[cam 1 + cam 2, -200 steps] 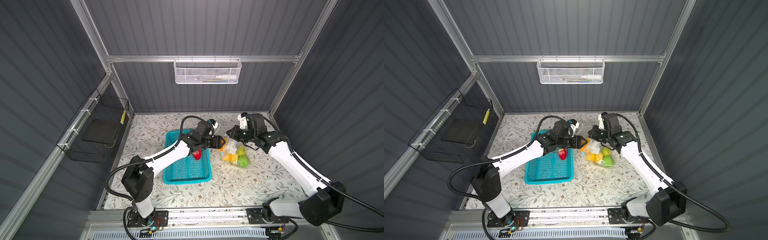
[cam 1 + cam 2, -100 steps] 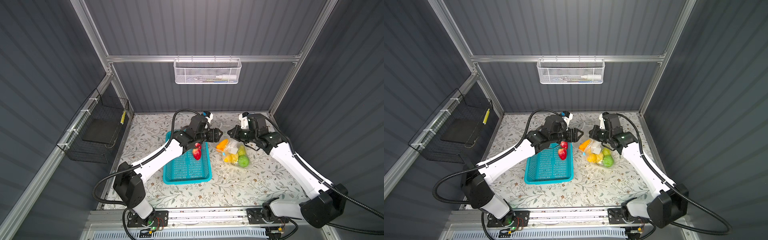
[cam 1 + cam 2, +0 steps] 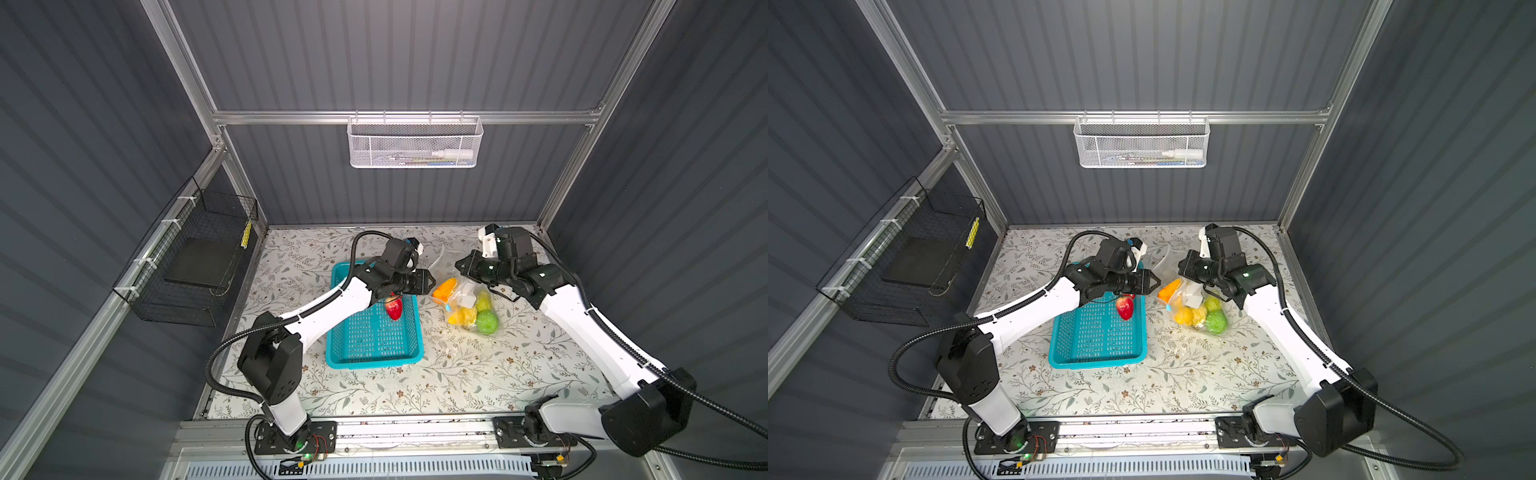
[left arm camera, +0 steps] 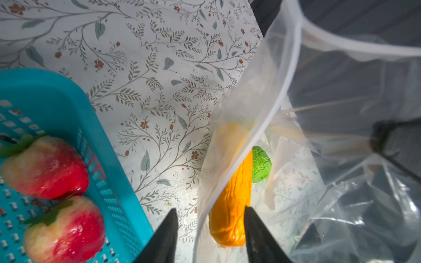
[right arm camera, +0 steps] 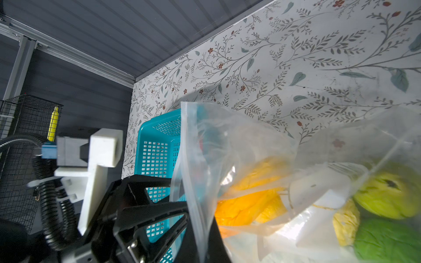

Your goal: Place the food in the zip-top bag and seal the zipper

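The clear zip-top bag lies right of the teal basket. It holds an orange oblong, a green ball and yellow fruits. Two red strawberries lie in the basket. My left gripper is at the bag's mouth. Its jaws stand apart in the left wrist view, one on each side of the zipper strip and the orange oblong. My right gripper is shut on the bag's upper edge and holds the mouth up.
A black wire basket hangs on the left wall and a white mesh basket on the rear wall. The left arm reaches over the teal basket's far end. Floral table lies in front.
My left gripper drew back and up from the bag, then came down to its mouth again with the jaws narrower. The orange oblong now shows in the bag. The right arm held still.
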Robot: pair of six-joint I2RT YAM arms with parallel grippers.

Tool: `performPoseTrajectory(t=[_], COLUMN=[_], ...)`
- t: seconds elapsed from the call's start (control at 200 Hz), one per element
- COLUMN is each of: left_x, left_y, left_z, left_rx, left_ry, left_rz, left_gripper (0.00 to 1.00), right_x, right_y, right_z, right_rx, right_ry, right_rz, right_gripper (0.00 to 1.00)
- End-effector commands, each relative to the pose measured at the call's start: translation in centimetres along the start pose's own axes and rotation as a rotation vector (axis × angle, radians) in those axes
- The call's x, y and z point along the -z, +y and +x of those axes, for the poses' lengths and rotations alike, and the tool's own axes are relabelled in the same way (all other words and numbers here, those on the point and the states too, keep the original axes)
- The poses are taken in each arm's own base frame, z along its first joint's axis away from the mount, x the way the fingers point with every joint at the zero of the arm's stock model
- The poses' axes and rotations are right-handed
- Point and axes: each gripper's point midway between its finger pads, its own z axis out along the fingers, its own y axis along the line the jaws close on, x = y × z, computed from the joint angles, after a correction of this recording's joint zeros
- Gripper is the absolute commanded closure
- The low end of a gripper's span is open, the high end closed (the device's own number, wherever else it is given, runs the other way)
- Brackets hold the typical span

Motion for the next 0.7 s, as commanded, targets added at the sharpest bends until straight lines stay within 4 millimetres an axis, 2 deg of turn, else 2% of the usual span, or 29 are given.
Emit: performPoseTrajectory(t=[0.0, 0.045, 0.145, 0.265, 0.41, 0.58, 0.695], left_x=[-0.2, -0.2, 0.0, 0.8, 2.3, 5.5, 8.0], left_y=[-1.4, -1.6, -2.0, -2.6, -4.6, -7.7, -9.4], left_z=[-0.5, -0.6, -1.1, -2.5, -5.1, -8.7, -10.4], left_rx=[-0.017, -0.021, -0.040, -0.067, -0.097, -0.132, -0.153], left_ry=[0.012, 0.015, 0.001, -0.044, -0.119, -0.238, -0.301], left_rz=[0.055, 0.065, 0.072, 0.071, 0.110, 0.180, 0.210], left_gripper=[0.66, 0.74, 1.00, 1.00, 1.00, 1.00, 1.00], right_x=[0.7, 0.7, 0.8, 1.0, 2.0, 4.3, 5.9], right_y=[0.6, 0.6, 0.5, 0.3, 0.8, 1.4, 0.6], right_z=[-0.4, -0.4, -0.4, -0.7, -1.7, -3.7, -4.9], right_rx=[0.020, 0.021, 0.022, 0.036, 0.069, 0.151, 0.181], right_ry=[-0.023, -0.023, -0.026, -0.032, -0.041, -0.072, -0.112], right_rz=[-0.012, -0.011, -0.007, 0.010, 0.013, 0.054, 0.102], right_gripper=[1.00, 1.00, 1.00, 1.00, 1.00, 1.00, 1.00])
